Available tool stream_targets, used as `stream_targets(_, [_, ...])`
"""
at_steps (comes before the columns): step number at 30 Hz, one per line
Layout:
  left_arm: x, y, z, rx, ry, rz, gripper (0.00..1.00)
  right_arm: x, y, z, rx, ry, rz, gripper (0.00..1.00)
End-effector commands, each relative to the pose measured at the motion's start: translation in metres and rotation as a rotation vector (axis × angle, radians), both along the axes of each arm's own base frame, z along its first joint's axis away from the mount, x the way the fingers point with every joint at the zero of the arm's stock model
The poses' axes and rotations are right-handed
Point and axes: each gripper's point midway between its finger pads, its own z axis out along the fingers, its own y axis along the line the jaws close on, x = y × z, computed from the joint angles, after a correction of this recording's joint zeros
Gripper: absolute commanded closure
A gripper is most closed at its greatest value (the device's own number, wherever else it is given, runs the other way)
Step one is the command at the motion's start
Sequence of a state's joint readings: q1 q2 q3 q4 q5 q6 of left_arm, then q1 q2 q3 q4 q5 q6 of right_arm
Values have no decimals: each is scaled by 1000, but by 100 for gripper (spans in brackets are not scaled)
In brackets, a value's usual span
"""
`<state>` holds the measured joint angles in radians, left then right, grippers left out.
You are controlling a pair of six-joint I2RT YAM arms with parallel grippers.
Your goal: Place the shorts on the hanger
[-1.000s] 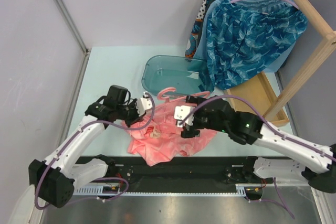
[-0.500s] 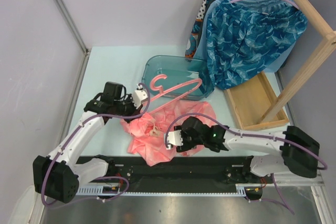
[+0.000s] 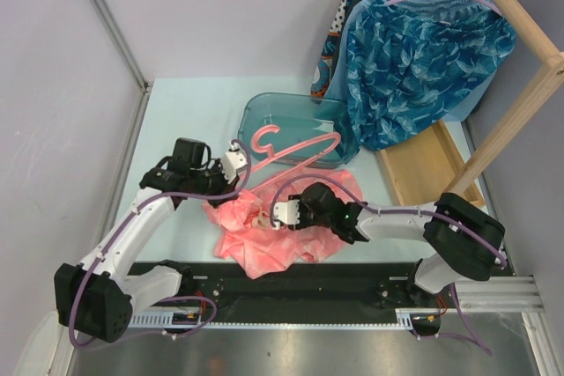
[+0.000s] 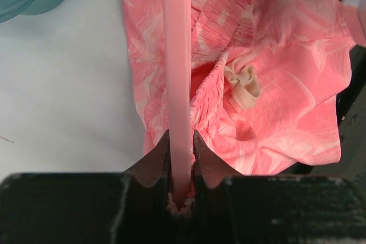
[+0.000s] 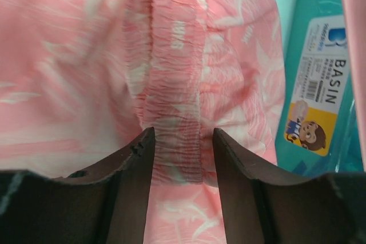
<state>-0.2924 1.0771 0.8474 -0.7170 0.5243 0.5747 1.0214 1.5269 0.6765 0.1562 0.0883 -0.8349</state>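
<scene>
We judge the step to be taking hold of the shorts (image 3: 264, 248), which lie crumpled on the near middle of the table (image 3: 185, 112), just near of the basin (image 3: 273, 121). The left gripper (image 4: 182, 158) pinches the thin, smooth plastic hanger (image 4: 176, 55). The right gripper (image 5: 178, 135) stands apart astride the gathered elastic waistband (image 5: 171, 84), seemingly not pressing it yet. Next it should close on this soft band and lift it toward the hanger.

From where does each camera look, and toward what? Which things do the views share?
Top external: above and behind the robot, facing down at the table; left arm and right arm show, with the shorts and basin.
Left wrist: on the left arm, facing along the left fingers, shut on the hanger, toward the shorts.
Right wrist: facing along the right fingers, open astride the shorts' waistband.
Shared: shorts in all three.
</scene>
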Motion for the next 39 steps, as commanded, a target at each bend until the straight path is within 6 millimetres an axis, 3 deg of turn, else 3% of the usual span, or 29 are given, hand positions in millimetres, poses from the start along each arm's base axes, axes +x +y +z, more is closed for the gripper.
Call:
stream_targets(1, [9, -7, 23, -53, -47, -12, 100, 26, 3, 13, 60, -51, -24, 54])
stream_targets(6, [10, -8, 21, -52, -41, -13, 100, 40, -13, 25, 106, -10, -81, 53])
stream_targets(7, [10, -8, 21, -52, -39, -13, 100, 34, -9, 32, 140, 17, -45, 53])
stream_targets(15, [16, -10, 22, -57, -31, -4, 100, 6, -12, 43, 211, 170, 71, 25])
stream_targets(20, [18, -11, 25, -59, -33, 1, 99, 3, -10, 24, 134, 153, 114, 21])
stream_targets(28, [14, -10, 21, -56, -23, -5, 100, 24, -10, 7, 56, 31, 132, 17])
stream_targets(32, [13, -9, 21, -54, -27, -4, 100, 34, -7, 6, 52, -15, 99, 20])
stream_targets(35, [12, -8, 19, -51, -30, -5, 100, 42, -4, 18, 104, -39, 54, 35])
stream_targets(39, [10, -9, 19, -55, -30, -18, 100, 44, -11, 32, 139, -26, 20, 45])
